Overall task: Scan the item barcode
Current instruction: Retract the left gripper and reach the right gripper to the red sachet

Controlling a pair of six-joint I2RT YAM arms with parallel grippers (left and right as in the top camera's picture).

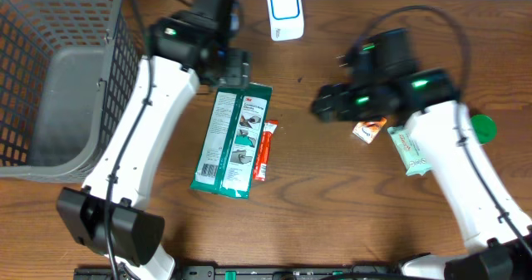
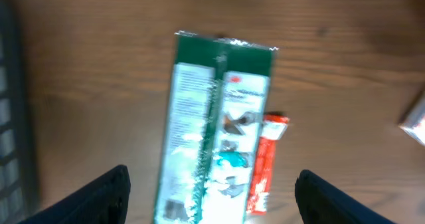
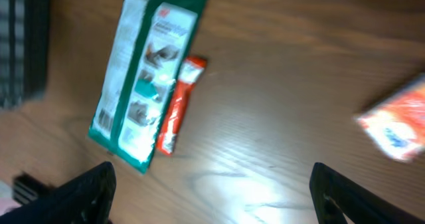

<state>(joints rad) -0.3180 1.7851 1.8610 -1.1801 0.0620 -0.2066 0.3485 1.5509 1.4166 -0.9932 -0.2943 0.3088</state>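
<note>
the left gripper (image 2: 211,176) hangs with its jaws spread wide and empty. the green 3m packet (image 2: 216,127) lies flat on the wooden table (image 2: 345,84) below, its lower half between the fingers (image 2: 106,197) and its top edge ahead of them. a red sachet (image 2: 263,163) lies just beside the packet, nearer the right-hand finger. the right gripper (image 3: 212,171) is wide open with nothing in it; packet and sachet sit ahead of its left finger, an orange packet (image 3: 398,127) ahead of its right. the white scanner (image 1: 284,12) stands well apart from both grippers. risk, as i judge it: closing on the thin flat packet may pinch the sachet too, or skid off. a barcode shows on the packet's upper face, but the wrong face could still be presented.
</note>
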